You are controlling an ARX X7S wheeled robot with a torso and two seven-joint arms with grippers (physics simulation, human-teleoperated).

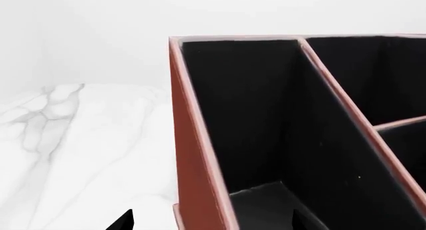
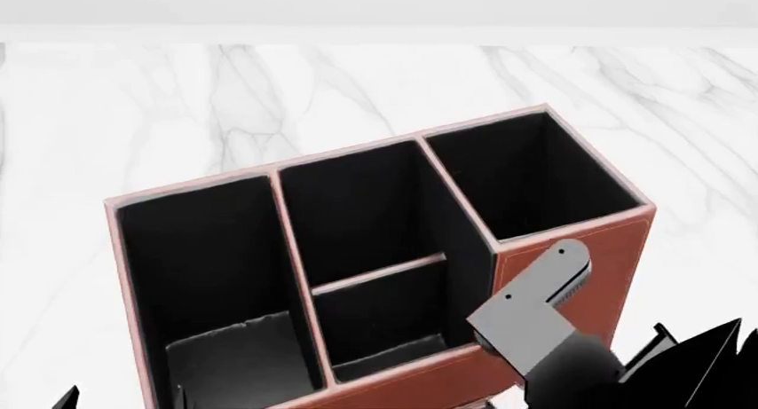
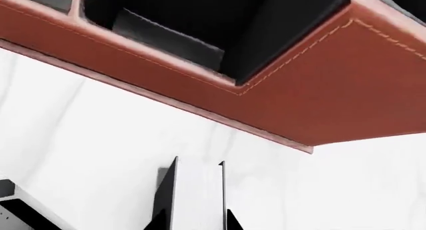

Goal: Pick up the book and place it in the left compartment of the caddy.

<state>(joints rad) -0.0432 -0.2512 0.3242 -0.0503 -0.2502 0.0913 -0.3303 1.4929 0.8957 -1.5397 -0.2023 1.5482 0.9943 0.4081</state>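
The reddish-brown caddy (image 2: 556, 249) with black lining stands on the marble table. Its left compartment (image 2: 201, 267), wide and undivided, lies open from above. The book (image 3: 197, 190) shows end-on in the right wrist view, white page edges between two thin black covers. My right gripper (image 3: 196, 221) is shut on it, one black fingertip (image 3: 159, 221) against each cover, in front of the caddy's outer wall (image 3: 332, 85). In the head view the right arm (image 2: 533, 320) hides the book. My left gripper (image 1: 213, 222) is open and straddles the caddy's left end wall (image 1: 196, 155).
White marble tabletop (image 2: 355, 81) surrounds the caddy, with a pale wall behind it. The caddy's middle section has a crossbar (image 2: 379, 274), and a tall end section (image 2: 521, 174) stands at the right. A base lip (image 3: 166, 103) runs along the caddy's foot.
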